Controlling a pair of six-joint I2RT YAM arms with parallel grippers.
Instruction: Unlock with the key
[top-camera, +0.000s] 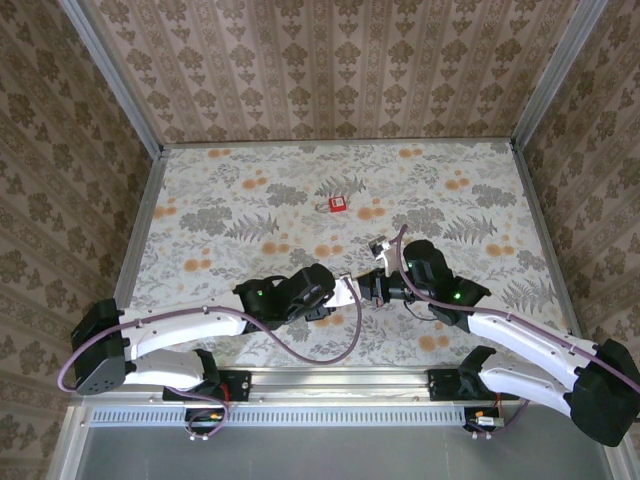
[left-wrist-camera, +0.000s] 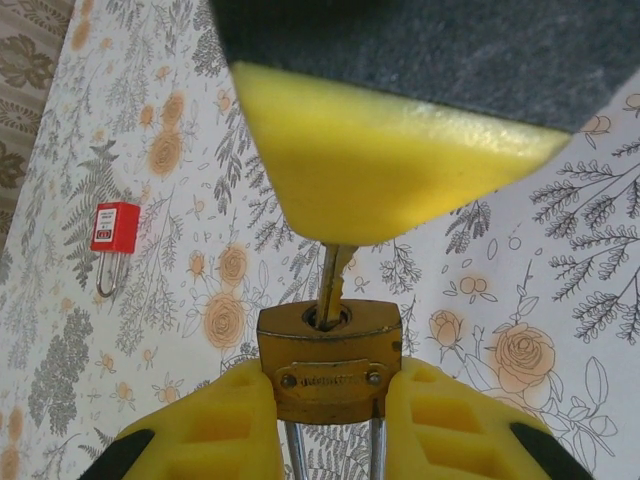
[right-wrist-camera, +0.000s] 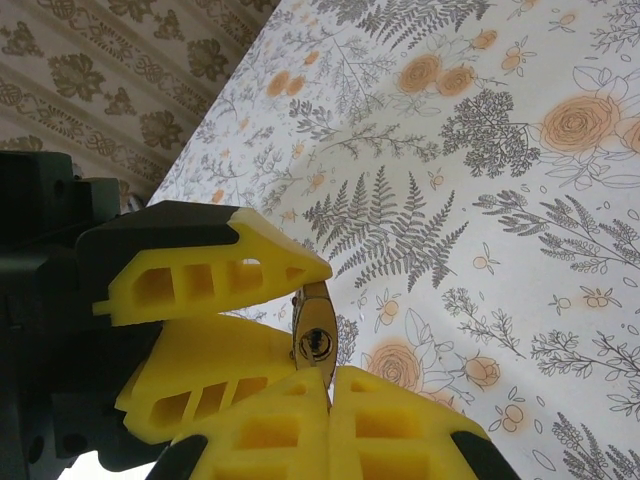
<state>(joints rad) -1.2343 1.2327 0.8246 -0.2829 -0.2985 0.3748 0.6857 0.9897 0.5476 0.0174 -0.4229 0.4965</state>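
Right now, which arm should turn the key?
Right. The right gripper is shut on the key, which sits in the padlock keyhole. The left gripper only clamps the padlock body, so it should hold steady.

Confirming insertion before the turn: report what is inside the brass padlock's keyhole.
The key stands in the keyhole of the brass padlock, its head pinched in the jaws of the right gripper. How deep the blade goes is covered by the lock body.

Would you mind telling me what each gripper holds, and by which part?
Left gripper clamps the brass padlock by its body's sides; right gripper pinches the key by its head, blade in the keyhole.
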